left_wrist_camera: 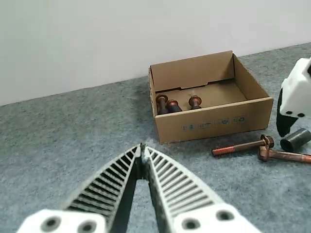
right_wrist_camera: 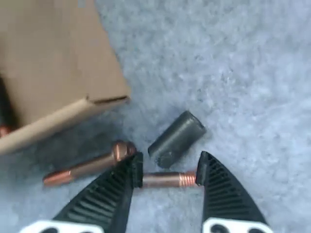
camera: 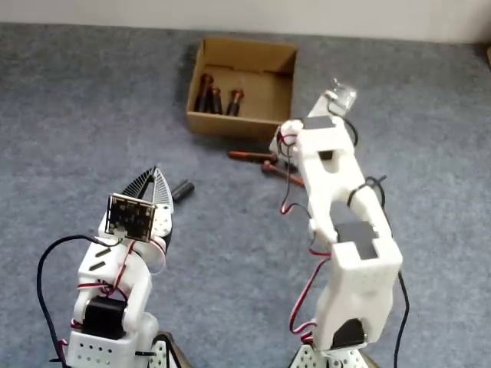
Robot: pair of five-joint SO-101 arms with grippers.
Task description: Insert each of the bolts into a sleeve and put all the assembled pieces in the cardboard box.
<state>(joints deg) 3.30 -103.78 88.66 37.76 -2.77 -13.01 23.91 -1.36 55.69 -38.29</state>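
- Over on the left, the left gripper (camera: pixel 156 180) (left_wrist_camera: pixel 142 150) is pinched tight together with nothing between its ribbed fingers. It points across the grey carpet (camera: pixel 69 115) toward the box.
- Right beside its tip there's a lone sleeve (camera: pixel 182 189), black, lying on its side on the carpet, apart from the fingers.
- Further back, in the middle, the cardboard box (camera: pixel 230 123) (left_wrist_camera: pixel 214 124) (right_wrist_camera: pixel 53 73) sits open-topped. Three assembled pieces (camera: pixel 217 97) (left_wrist_camera: pixel 173 105) are bunched close together in its left-hand part.
- Just in front of the box, the first bolt (camera: pixel 252 156) (left_wrist_camera: pixel 240 146) (right_wrist_camera: pixel 85 166) lies flat on the carpet. It is copper-coloured and near the front wall, not touching it.
- Next to it, the second bolt (camera: pixel 282 172) (left_wrist_camera: pixel 286 156) (right_wrist_camera: pixel 165 179) lies under the fingers of the right gripper (right_wrist_camera: pixel 170 162). The jaws are spread apart, their tips reaching past that bolt, and I can't tell whether they press on it.
- The other sleeve (left_wrist_camera: pixel 295 139) (right_wrist_camera: pixel 177 138) lies on its side just beyond that bolt, near the box's corner.
- On the right, the right arm (camera: pixel 337 199) stretches out over those pieces.
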